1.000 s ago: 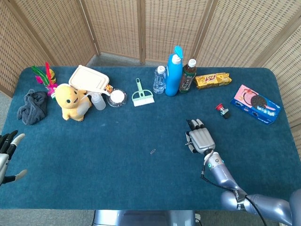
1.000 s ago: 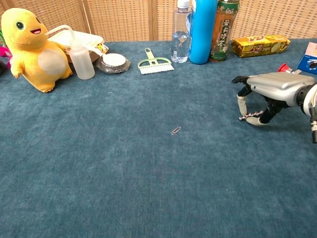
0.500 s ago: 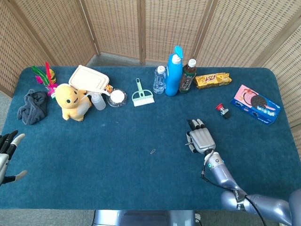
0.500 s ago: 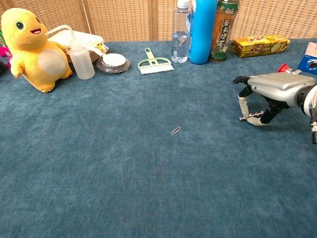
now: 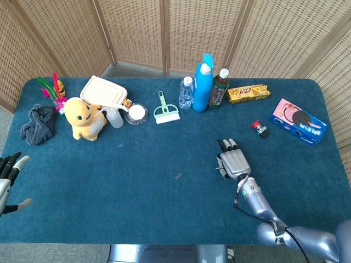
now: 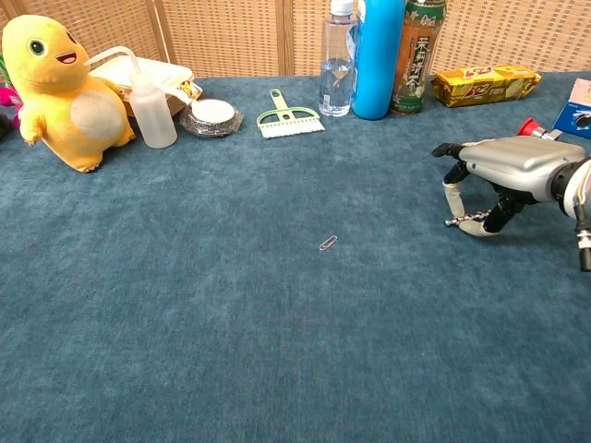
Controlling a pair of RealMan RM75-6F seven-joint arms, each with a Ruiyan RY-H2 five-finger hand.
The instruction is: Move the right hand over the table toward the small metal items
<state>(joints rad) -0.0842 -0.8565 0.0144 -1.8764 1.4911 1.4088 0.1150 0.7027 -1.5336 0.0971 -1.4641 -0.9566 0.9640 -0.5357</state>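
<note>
Right hand (image 5: 234, 161): hovering palm down over the blue table (image 5: 137, 208), fingers curling downward. In the chest view the right hand (image 6: 503, 175) is pinching a small metal screw (image 6: 464, 219) between thumb and a fingertip, just above the cloth.

Paperclip (image 6: 328, 243): lying flat on the table, well apart from the right hand, on its thumb side; also showing in the head view (image 5: 178, 176).

Red-capped item (image 5: 259, 128): sitting beyond the right hand, near it, between the hand and the cookie box (image 5: 300, 121).

Blue bottle (image 5: 203, 82), tea bottle (image 5: 219, 87) and water bottle (image 5: 186, 92): standing upright in a row, far ahead of the right hand's fingertips. Yellow snack pack (image 5: 248, 93): lying just beside the tea bottle.

Green brush (image 5: 164, 109), yellow plush toy (image 5: 83, 118): resting far across the table from the right hand.

Left hand (image 5: 10, 178): hanging at the table's left edge, fingers spreading apart, holding nothing.
</note>
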